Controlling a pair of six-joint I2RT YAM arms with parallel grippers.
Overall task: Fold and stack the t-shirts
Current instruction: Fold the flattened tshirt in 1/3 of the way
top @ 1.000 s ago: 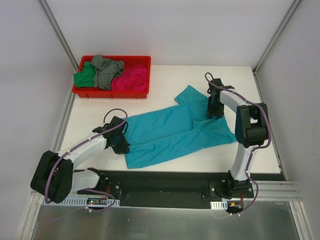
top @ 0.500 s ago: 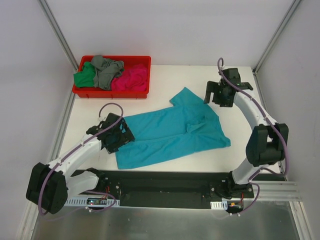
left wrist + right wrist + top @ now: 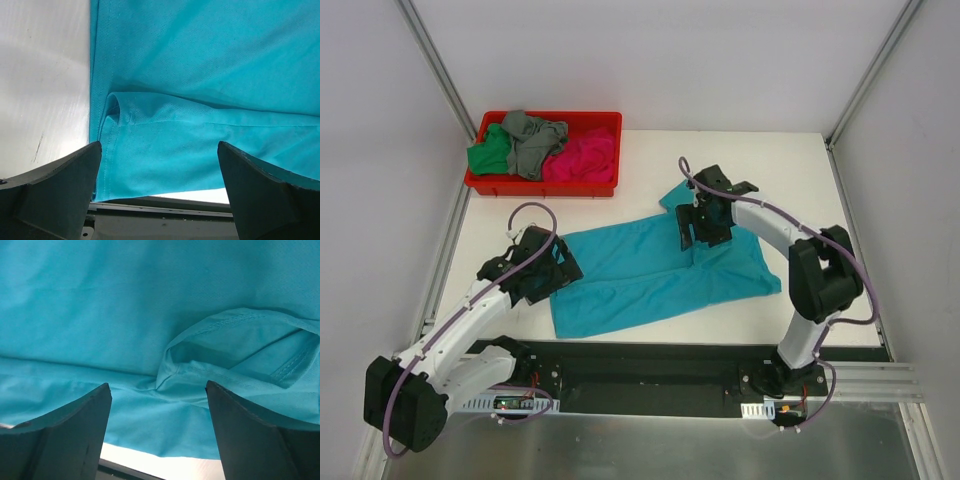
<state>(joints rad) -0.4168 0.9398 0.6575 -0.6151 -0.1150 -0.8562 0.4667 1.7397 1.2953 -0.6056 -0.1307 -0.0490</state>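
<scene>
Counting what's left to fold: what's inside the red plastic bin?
In the red plastic bin: a crumpled green cloth t-shirt, a grey cloth t-shirt, a magenta-pink cloth t-shirt. Anything beneath them is covered.

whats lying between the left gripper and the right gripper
Only the teal t-shirt, spread flat on the table, fills the stretch from the left gripper to the right gripper. The top external view shows it.

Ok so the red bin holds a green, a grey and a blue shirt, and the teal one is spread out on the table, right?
Not quite. The third one in the red bin is a magenta-pink shirt, not blue; the top external view shows it beside the green shirt and the grey shirt. The teal t-shirt does lie spread on the table.
</scene>
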